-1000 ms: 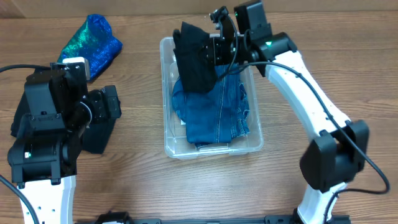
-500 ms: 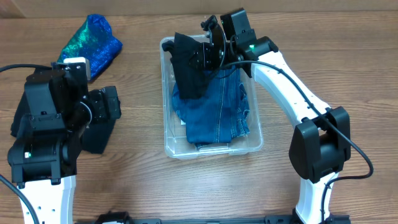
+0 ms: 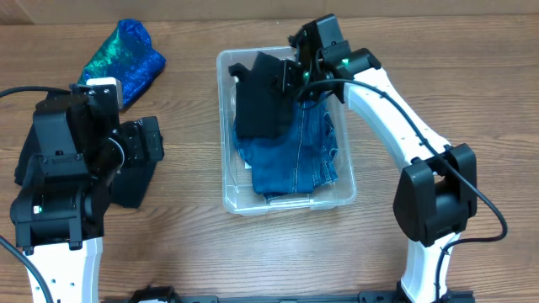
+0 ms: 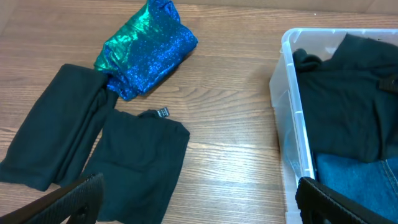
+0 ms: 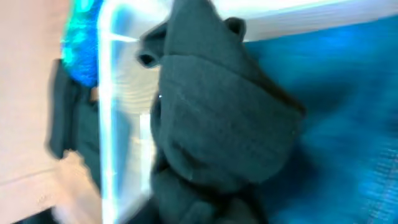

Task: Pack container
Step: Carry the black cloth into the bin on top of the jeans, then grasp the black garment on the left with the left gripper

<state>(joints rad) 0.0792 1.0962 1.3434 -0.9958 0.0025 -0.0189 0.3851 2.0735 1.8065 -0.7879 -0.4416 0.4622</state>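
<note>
Your step in hand looked to be laying the black garment (image 3: 259,105) into the container (image 3: 224,143), which stood on the table (image 3: 194,252) with blue denim (image 3: 295,164) lying on its floor. To do it well, you needed to bring the cloth low enough that it spread flat over the denim at the container's far half. You also needed to keep every fold inside the rim, since one corner sat close against the far-left wall, and then lift straight up so nothing snagged and trailed out. Your right gripper (image 3: 299,74) hung over the container's far end, its arm reaching in from the container's right side, wrist bent down toward the cloth. The blurred wrist view did not show its fingers, so I cannot tell whether the pincer was clenched on the garment or released. Your left gripper (image 4: 199,190) hovered well to the left of the container, spread wide and empty, above the folded dark pieces (image 4: 134,162), with the sparkly blue-green bundle (image 4: 149,46) beyond them.
</note>
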